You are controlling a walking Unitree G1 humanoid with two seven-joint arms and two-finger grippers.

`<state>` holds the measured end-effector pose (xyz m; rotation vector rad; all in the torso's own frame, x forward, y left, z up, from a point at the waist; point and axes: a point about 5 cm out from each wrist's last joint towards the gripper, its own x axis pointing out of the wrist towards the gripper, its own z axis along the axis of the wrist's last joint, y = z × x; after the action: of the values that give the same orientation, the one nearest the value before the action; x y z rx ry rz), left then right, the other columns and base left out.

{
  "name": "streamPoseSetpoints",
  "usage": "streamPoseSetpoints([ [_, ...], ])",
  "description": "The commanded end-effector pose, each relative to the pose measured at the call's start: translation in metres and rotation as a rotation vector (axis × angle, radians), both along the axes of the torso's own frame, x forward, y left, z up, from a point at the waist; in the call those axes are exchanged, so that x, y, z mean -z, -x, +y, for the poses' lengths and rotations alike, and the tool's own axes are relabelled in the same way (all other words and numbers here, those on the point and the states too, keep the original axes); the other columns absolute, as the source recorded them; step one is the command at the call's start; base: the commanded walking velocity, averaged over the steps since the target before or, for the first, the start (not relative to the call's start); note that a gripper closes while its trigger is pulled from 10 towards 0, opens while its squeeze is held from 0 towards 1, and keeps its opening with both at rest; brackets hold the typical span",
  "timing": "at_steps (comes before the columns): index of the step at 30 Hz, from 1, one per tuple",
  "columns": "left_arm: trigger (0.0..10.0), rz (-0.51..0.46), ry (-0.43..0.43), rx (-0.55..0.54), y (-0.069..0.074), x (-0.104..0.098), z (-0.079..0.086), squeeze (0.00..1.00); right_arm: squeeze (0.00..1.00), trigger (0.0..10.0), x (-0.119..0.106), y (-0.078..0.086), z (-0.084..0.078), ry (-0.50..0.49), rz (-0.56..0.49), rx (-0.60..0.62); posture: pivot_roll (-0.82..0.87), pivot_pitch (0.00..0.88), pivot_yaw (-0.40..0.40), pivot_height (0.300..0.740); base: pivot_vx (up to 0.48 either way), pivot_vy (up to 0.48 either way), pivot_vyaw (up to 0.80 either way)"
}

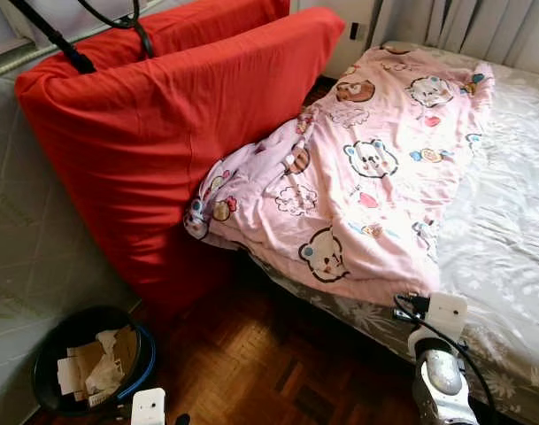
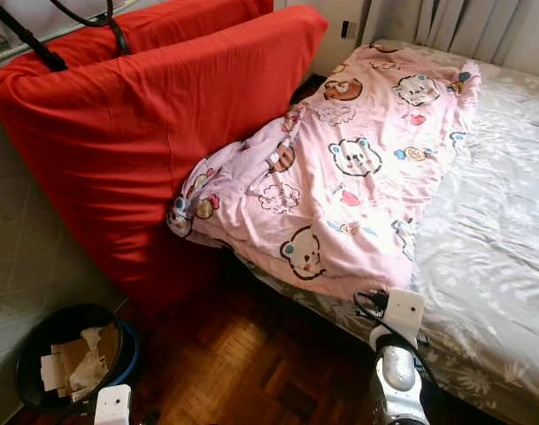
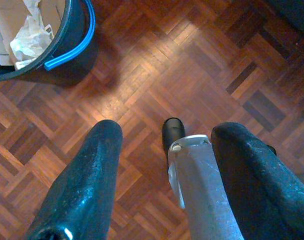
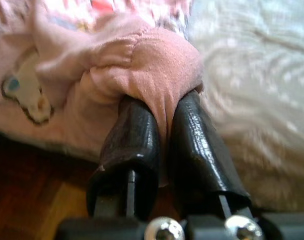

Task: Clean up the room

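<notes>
While the right gripper (image 4: 164, 132) pinches the pink bear-print blanket's (image 1: 358, 177) hem, draw it smoothly across the bed (image 1: 508, 230).

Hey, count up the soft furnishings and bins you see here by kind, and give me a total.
Red mattress: 1
Pink cartoon blanket, pinched by the right gripper: 1
Bed with grey floral sheet: 1
Black waste bin: 1
Total: 4

We see a soft pink printed cloth blanket (image 1: 366, 168), matt red fabric cushions (image 1: 163, 124), glossy wood parquet (image 3: 191, 75) and crumpled paper (image 3: 27, 40).
</notes>
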<state>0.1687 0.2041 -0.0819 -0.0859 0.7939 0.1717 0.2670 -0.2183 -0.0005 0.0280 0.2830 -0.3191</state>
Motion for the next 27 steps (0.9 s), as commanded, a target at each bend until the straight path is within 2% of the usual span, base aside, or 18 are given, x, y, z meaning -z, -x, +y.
streamPoseSetpoints([
  [1,10.0,0.037,-0.012,-0.005,0.011,0.004,0.003,0.0,0.12,10.0,0.01,0.009,0.0,-0.011,0.056,0.005,-0.14,0.13,0.015,0.74,0.0,0.0,0.0],
  [2,10.0,0.038,-0.012,-0.005,0.011,0.004,0.003,0.0,0.52,10.0,0.011,0.01,0.0,-0.008,0.065,-0.001,-0.14,0.13,0.015,0.74,0.0,0.0,0.0],
  [4,10.0,0.038,-0.012,-0.005,0.011,0.005,0.003,0.0,0.82,10.0,0.014,0.012,0.001,-0.011,0.082,-0.005,-0.14,0.13,0.015,0.74,0.0,0.0,0.0],
  [7,10.0,0.038,-0.011,-0.004,0.011,0.005,0.004,0.0,0.82,10.0,0.018,0.015,0.002,-0.023,0.103,-0.01,-0.14,0.131,0.015,0.74,0.0,0.0,0.0],
  [16,10.0,0.039,-0.012,-0.008,0.011,0.005,0.004,0.0,0.75,10.0,0.038,0.035,0.005,-0.054,0.218,-0.039,-0.14,0.129,0.016,0.74,0.0,0.0,0.0],
  [17,10.0,0.039,-0.011,-0.01,0.011,0.005,0.004,0.0,0.65,10.0,0.045,0.043,0.006,-0.066,0.261,-0.053,-0.13,0.128,0.016,0.74,0.0,0.0,0.0],
  [18,10.0,0.039,-0.011,-0.01,0.011,0.005,0.004,0.0,0.26,10.0,0.048,0.046,0.007,-0.073,0.279,-0.06,-0.14,0.128,0.017,0.74,0.0,0.0,0.0],
  [19,10.0,0.039,-0.011,-0.011,0.011,0.005,0.004,0.0,0.07,10.0,0.05,0.048,0.008,-0.08,0.293,-0.066,-0.14,0.128,0.018,0.74,0.0,0.0,0.0],
  [20,10.0,0.04,-0.01,-0.011,0.011,0.005,0.004,0.0,0.0,10.0,0.057,0.055,0.011,-0.097,0.337,-0.094,-0.14,0.127,0.018,0.74,0.0,0.0,0.0],
  [23,10.0,0.041,-0.01,-0.01,0.011,0.005,0.004,0.0,0.0,10.0,0.063,0.063,0.014,-0.101,0.382,-0.117,-0.14,0.126,0.019,0.74,0.0,0.0,0.0],
  [27,10.0,0.045,-0.008,-0.01,0.011,0.005,0.004,0.0,0.0,10.0,0.083,0.096,0.021,-0.148,0.525,-0.145,-0.14,0.115,0.024,0.74,0.0,0.0,0.0],
])
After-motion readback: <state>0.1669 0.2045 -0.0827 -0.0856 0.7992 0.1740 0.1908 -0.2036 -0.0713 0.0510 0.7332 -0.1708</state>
